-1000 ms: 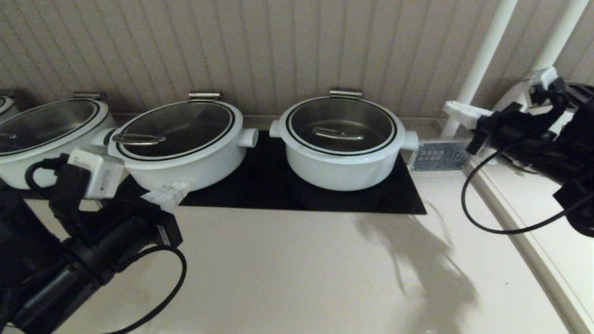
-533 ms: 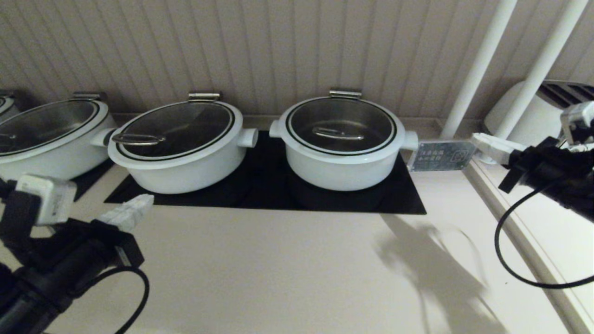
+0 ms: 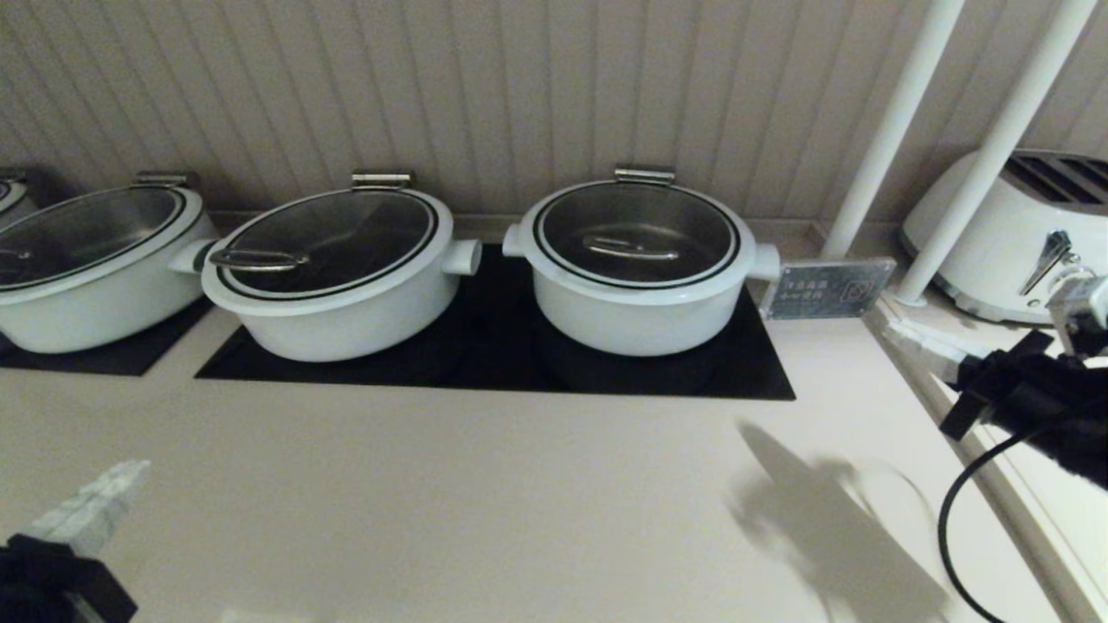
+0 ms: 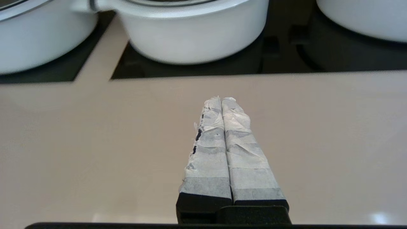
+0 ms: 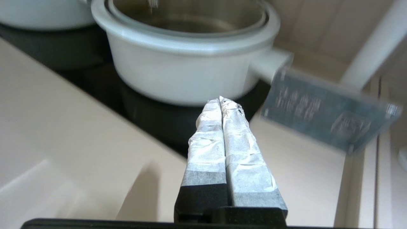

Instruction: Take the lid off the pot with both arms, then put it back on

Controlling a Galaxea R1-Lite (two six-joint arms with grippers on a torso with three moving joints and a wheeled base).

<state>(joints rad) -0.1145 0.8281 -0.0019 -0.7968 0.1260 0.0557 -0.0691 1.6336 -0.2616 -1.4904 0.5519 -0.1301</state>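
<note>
The pot [image 3: 636,303] is a deep white pot on the black hob, right of centre in the head view. The glass lid [image 3: 636,232] with its arched wire handle [image 3: 629,249] sits on it. My left gripper [image 3: 128,474] is shut and empty, low over the counter at the front left, far from the pot; the left wrist view shows its taped fingers pressed together [image 4: 222,99]. My right gripper [image 3: 892,332] is shut and empty at the right, beside the counter's edge. In the right wrist view [image 5: 220,99] it points toward the pot [image 5: 178,73].
More white pots [image 3: 333,290] [image 3: 82,268] with glass lids stand to the left. A grey sign plate [image 3: 822,290] stands by the pot's right handle. Two white poles [image 3: 892,121] and a white toaster [image 3: 1004,234] are at the right. A ledge [image 3: 995,484] runs along the counter's right side.
Both arms have drawn back from the pots: the left gripper down to the front-left corner, the right gripper down and outward to the right edge. The lid and pot stayed still.
</note>
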